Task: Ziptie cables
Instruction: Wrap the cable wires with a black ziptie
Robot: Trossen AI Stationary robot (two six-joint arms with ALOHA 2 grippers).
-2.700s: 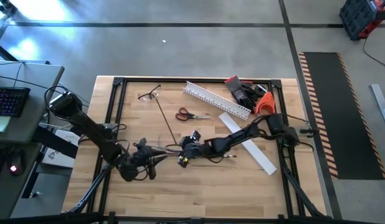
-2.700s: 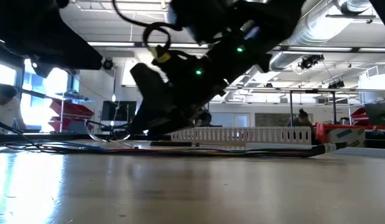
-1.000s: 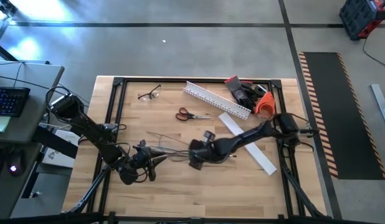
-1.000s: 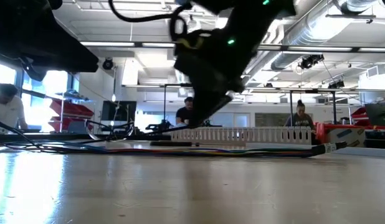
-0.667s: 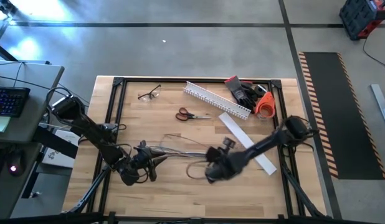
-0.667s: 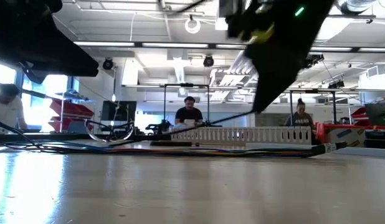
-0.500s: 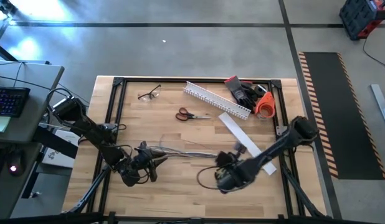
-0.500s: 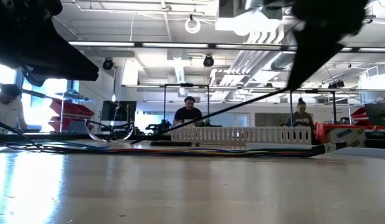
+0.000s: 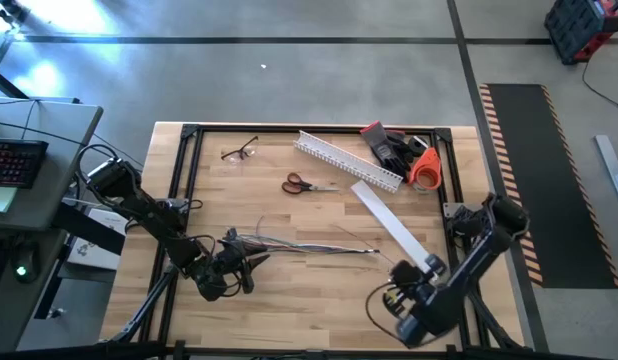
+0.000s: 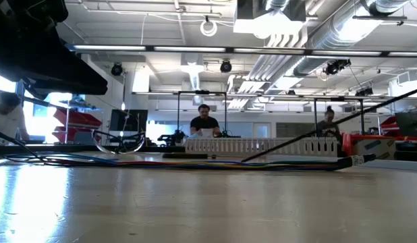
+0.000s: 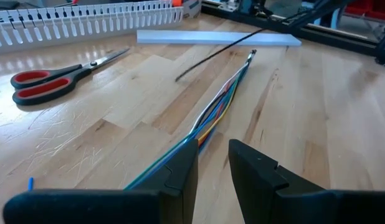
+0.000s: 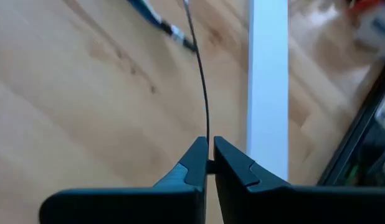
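my right end effector (image 12: 209,163) pinches the ziptie (image 12: 202,93) above the tabletop (image 9: 289,300); my left end effector (image 11: 212,163) is part open beside the cables (image 11: 214,109).

— Room near the cables (image 9: 304,245)?
— Bare wood on the near side. Open there.
— And on the far side?
— Blocked by scissors (image 9: 307,184), white strip (image 9: 394,229), slotted duct (image 9: 347,160) beyond.
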